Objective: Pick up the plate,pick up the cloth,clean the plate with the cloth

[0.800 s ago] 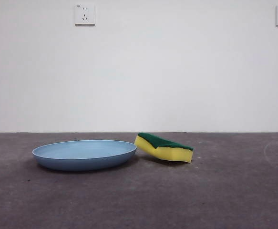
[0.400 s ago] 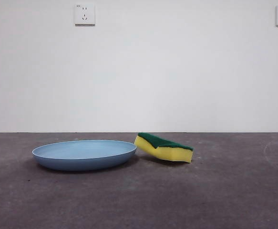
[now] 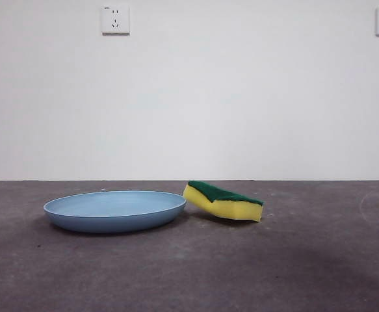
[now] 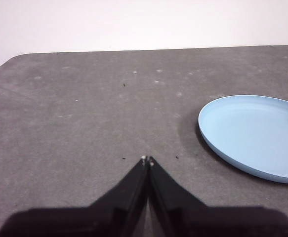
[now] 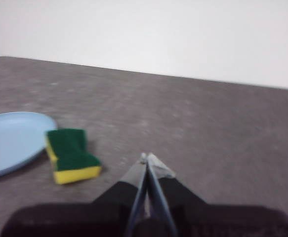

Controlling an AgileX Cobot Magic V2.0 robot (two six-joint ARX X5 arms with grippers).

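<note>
The light-blue plate [image 3: 114,210] lies flat on the grey table, left of centre in the front view. The cloth, a yellow sponge with a green top [image 3: 223,200], rests tilted with one end against the plate's right rim. My left gripper [image 4: 147,160] is shut and empty, above bare table some way from the plate [image 4: 255,134]. My right gripper [image 5: 146,158] is shut and empty, apart from the sponge [image 5: 70,154], with the plate [image 5: 13,140] beyond it. Neither gripper shows in the front view.
The grey table [image 3: 306,260] ends at a white wall with two power sockets [image 3: 116,19]. A faint shadow lies on the table at the front right.
A soft shadow has appeared on the table at the front right in the front view. The plate and sponge have not moved.
</note>
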